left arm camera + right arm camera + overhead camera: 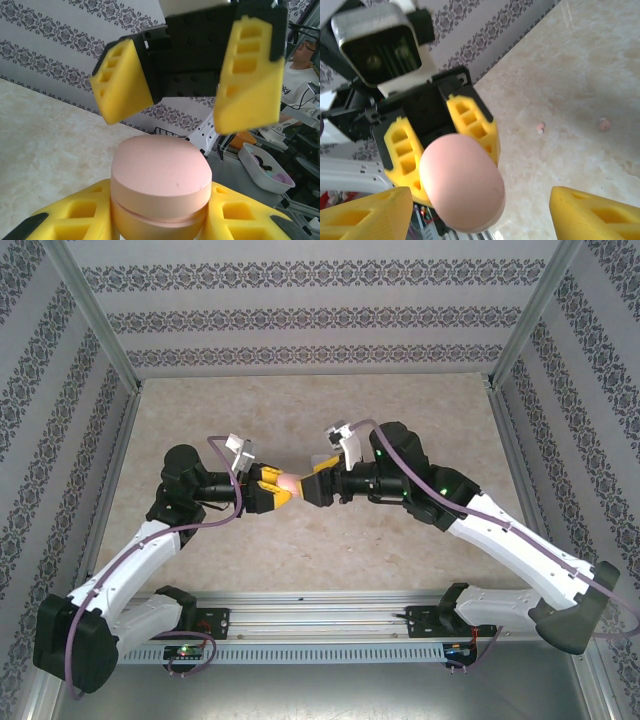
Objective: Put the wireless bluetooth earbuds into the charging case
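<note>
Lying on the table [580, 60] beyond the case [462, 182] are two earbuds [540, 128].

Case [160, 175]: pink plastic, matt, smooth, w/ fine seam round the middle. Pads of left tool [276, 490] & right tool [182, 117]: yellow, matt, moulded w/ hollow ribbed cells; bodies behind are black matt plastic. Table [460, 410]: beige marble-look top, smooth, slight sheen. Earbuds [540, 128]: tiny pale-pink bits, finish too small to tell. Walls [300, 320]: patterned, matt, paper-like. Frame rails [93, 310]: bare metal, satin.
</note>
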Robot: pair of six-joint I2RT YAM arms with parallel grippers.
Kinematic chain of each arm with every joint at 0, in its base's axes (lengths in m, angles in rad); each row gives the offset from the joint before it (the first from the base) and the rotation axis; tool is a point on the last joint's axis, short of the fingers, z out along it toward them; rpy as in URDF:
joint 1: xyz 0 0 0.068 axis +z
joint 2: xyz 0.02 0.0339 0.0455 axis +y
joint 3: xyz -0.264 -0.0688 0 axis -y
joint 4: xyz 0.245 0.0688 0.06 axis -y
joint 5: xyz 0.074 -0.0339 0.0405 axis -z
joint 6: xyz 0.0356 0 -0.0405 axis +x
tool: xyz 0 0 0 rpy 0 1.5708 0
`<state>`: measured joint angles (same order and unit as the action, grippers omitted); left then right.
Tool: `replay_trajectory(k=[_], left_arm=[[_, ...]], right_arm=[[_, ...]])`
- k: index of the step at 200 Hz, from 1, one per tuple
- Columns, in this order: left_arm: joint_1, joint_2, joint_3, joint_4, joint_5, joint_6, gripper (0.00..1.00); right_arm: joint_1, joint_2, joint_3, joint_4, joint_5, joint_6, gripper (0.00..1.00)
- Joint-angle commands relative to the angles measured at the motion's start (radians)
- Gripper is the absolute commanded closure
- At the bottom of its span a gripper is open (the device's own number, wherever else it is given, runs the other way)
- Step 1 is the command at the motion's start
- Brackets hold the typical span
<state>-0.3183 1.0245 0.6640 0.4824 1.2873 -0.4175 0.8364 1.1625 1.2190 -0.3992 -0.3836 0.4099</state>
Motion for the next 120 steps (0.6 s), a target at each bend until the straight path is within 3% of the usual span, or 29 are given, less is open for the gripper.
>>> replay_trajectory(k=[1,38,69,120], left_arm=[[0.01,0.0,-0.01,0.095,0.037,-0.046,0.9],[0.01,0.002,-0.011,0.106,0.041,-0.062,0.9],[0.009,0.001,-0.012,0.115,0.051,-0.073,0.91],[0.009,0.002,-0.007,0.116,0.063,-0.073,0.91]], right_arm=[[0.011,0.013,0.017,-0.04,0.004,-0.11,0.26],[0.023,0.054,0.043,-0.053,-0.019,-0.16,0.24],[0.019,0.075,0.074,-0.08,0.046,-0.169,0.27],[-0.04,0.066,0.059,-0.023,0.05,-0.083,0.32]])
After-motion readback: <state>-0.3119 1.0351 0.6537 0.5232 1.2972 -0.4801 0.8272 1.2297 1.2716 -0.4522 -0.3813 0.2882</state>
